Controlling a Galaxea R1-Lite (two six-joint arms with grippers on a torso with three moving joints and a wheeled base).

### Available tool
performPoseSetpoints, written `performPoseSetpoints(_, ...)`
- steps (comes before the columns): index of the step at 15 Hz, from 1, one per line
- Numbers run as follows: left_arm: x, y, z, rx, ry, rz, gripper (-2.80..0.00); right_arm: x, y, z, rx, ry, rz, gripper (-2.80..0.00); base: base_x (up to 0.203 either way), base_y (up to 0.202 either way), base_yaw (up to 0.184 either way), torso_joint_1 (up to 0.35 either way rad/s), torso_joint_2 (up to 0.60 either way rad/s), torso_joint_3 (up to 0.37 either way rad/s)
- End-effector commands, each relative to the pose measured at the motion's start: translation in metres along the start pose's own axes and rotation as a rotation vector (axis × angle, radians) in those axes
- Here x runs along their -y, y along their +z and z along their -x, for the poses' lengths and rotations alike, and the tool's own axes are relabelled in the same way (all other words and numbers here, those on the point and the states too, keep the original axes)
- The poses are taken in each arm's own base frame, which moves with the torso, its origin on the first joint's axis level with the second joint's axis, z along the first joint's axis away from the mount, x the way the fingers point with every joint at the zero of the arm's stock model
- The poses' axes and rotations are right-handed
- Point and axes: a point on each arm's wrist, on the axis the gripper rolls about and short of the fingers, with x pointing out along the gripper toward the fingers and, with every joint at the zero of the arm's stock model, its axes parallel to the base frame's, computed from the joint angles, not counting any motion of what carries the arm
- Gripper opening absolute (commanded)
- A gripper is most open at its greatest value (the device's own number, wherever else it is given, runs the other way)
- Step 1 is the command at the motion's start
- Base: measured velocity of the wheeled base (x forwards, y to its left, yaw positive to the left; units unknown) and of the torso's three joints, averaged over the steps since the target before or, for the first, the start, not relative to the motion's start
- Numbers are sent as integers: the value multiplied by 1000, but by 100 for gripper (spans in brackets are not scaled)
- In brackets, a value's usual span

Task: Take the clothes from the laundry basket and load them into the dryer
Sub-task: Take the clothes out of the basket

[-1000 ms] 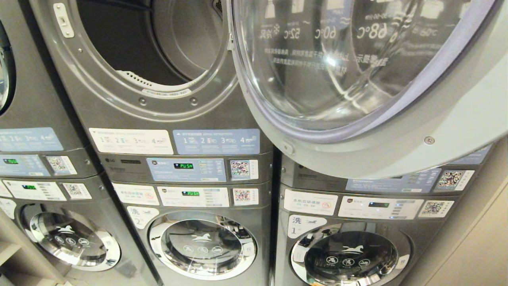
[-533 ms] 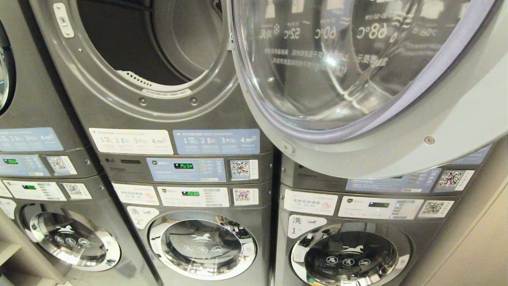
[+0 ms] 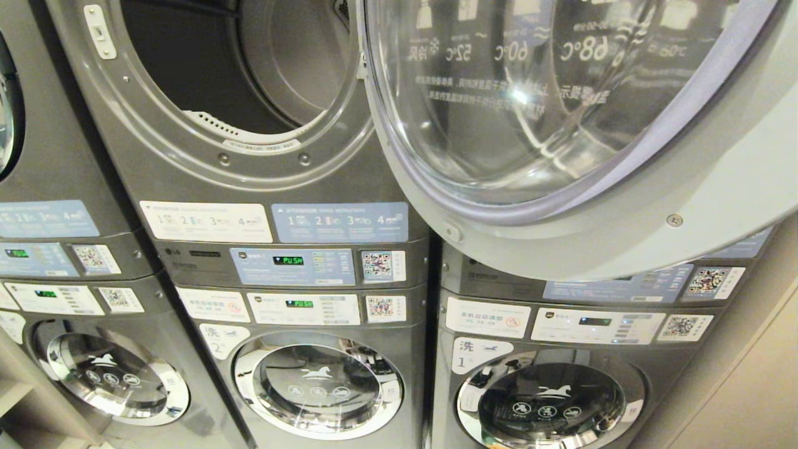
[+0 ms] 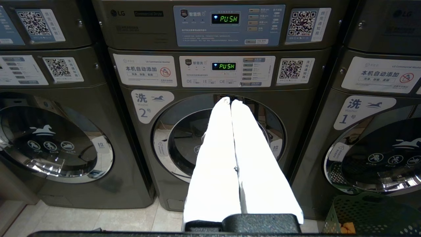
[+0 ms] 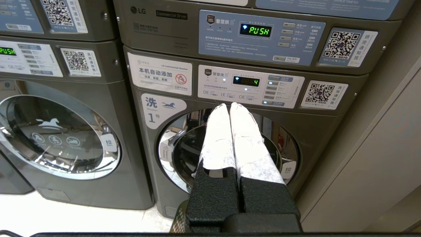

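Two end effectors are pressed shut with nothing in them. The left end effector (image 4: 231,102) points at the washer marked 2 (image 4: 217,138), and the right end effector (image 5: 229,106) points at the washer marked 1 (image 5: 227,148). Neither one is near any clothes.

The dryer (image 3: 230,81) sits up high with its big round door (image 3: 561,125) swung wide to the right. Its drum looks dark, and I see no clothes in it. So I think the job is only just starting.

To do this step well, an arm should go down to the green basket (image 4: 368,214) on the floor, spread its fingers, and pinch one piece deep enough that it won't slip. Then lift it high over the dryer's rim.

Only the head view shows the open dryer. The left wrist view shows the basket, with something orange (image 4: 348,227) inside it.
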Motion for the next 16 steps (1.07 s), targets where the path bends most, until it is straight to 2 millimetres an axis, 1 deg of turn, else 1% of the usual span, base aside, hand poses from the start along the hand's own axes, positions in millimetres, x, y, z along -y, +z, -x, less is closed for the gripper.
performPoseSetpoints(1,0,0,0,0,-1,0,-280,0,0,0,0,1,1,-280,0,0,0,0,0,0)
performPoseSetpoints(12,0,0,0,0,-1,-7,-280,0,0,0,0,2,-1,-280,0,0,0,0,0,0)
performPoseSetpoints(16,0,-1,0,-1,-4,-17,-280,0,0,0,0,1,-14,-280,0,0,0,-64,118,63)
